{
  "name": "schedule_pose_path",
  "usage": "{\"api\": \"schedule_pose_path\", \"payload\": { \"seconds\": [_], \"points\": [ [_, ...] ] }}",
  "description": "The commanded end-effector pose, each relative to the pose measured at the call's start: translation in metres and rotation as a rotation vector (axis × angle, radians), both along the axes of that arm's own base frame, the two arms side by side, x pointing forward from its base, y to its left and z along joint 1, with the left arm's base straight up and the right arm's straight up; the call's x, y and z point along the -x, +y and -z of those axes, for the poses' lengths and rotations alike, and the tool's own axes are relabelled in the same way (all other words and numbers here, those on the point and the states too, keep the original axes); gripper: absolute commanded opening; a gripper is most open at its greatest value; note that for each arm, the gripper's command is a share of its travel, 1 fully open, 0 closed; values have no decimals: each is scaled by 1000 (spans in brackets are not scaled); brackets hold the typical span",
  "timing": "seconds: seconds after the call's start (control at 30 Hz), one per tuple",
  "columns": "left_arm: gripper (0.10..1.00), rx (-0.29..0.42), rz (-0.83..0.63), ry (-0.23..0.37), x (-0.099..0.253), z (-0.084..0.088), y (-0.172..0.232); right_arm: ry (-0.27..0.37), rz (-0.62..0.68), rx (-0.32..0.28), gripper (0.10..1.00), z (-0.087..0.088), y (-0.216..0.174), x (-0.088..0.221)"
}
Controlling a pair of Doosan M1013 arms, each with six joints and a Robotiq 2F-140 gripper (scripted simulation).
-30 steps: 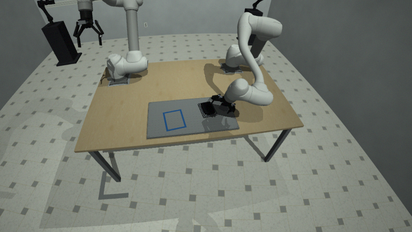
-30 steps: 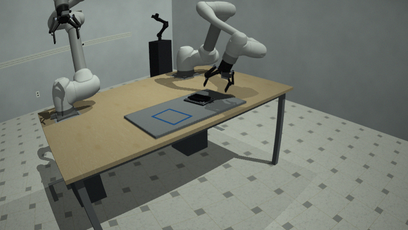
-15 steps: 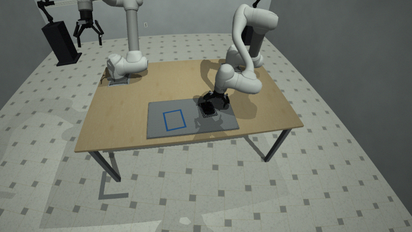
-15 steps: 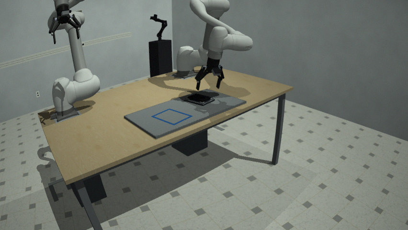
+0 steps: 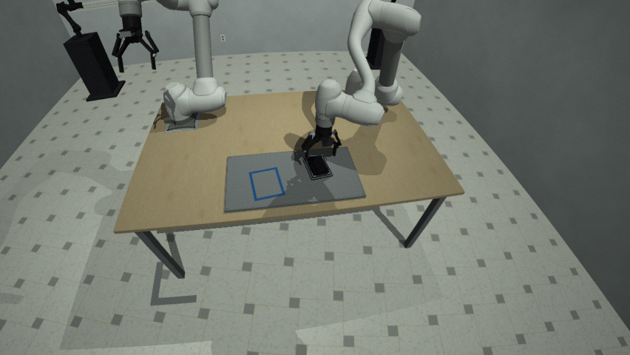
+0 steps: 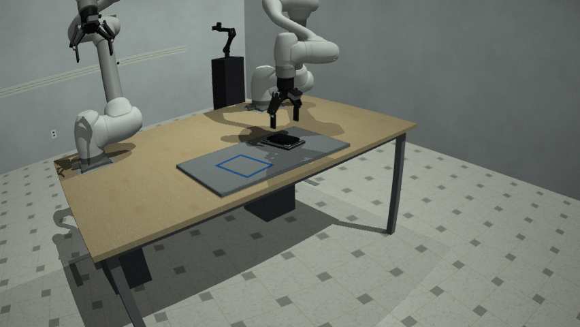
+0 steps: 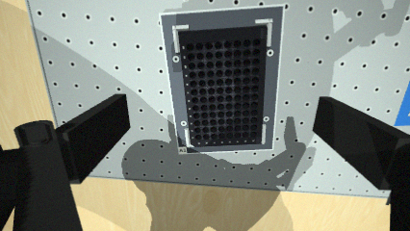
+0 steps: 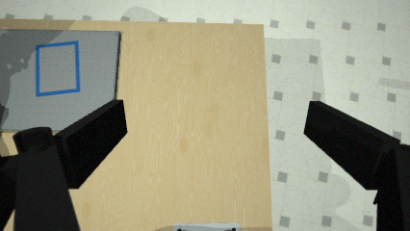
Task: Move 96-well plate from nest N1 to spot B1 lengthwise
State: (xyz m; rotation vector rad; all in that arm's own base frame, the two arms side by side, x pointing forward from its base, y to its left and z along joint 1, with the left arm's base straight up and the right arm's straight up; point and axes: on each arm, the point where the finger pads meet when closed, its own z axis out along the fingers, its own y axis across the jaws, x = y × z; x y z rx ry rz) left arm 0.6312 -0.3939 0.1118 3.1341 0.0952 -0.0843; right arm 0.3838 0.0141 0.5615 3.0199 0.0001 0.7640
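Plate [image 5: 318, 166] [image 6: 283, 139] [image 7: 223, 87] sits in the nest [image 5: 322, 175] [image 6: 288, 149] [image 7: 270, 87], lying flat with its grid of dark wells facing up. Pale brackets stand at the corners of the plate, and small round fasteners show on the nest's border. A small tag is fixed at one corner of the nest; its lettering appears to read A1.

The nest rests on a grey perforated board [image 5: 237, 167] [image 6: 203, 174] [image 7: 313, 72] [image 8: 98, 72], which lies on the wooden tabletop [image 5: 198, 176] [image 6: 141, 182] [image 7: 111, 202] [image 8: 202, 120]. The blue outline [image 5: 252, 186] [image 6: 231, 171] [image 7: 405, 108] [image 8: 38, 72] is on the same board, apart from the nest, with nothing inside it. The transfer is not done.

The left gripper [image 5: 320, 153] [image 6: 284, 123] [image 7: 221, 113] hangs above the plate, pointing down. Its fingers are wide apart and hold nothing. In the left wrist view they appear on either side of the plate's long edges, with a gap on both sides. The exterior view shows the fingertips above the plate, not touching it.

The right gripper [image 5: 137, 69] [image 6: 94, 57] [image 8: 216, 116] is raised well apart from the plate, also pointing down. Its fingers are likewise wide apart, with nothing between them. Shadows fall across the board and part of the tabletop.
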Motion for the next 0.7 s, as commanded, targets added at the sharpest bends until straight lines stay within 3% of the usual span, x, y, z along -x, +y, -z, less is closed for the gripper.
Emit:
{"api": "schedule_pose_path", "payload": {
  "seconds": [0.0, 0.37, 0.67],
  "points": [
    [1000, -8, -67, -50, 6, -3, -7, -1, 0, 0, 1000, 0, 0, 0],
    [1000, -8, -74, -54, 6, -4, -8, -1, 0, 0, 1000, 0, 0, 0],
    [1000, -8, -74, -54, 6, 11, -8, -1, 0, 0, 1000, 0, 0, 0]
  ]
}}
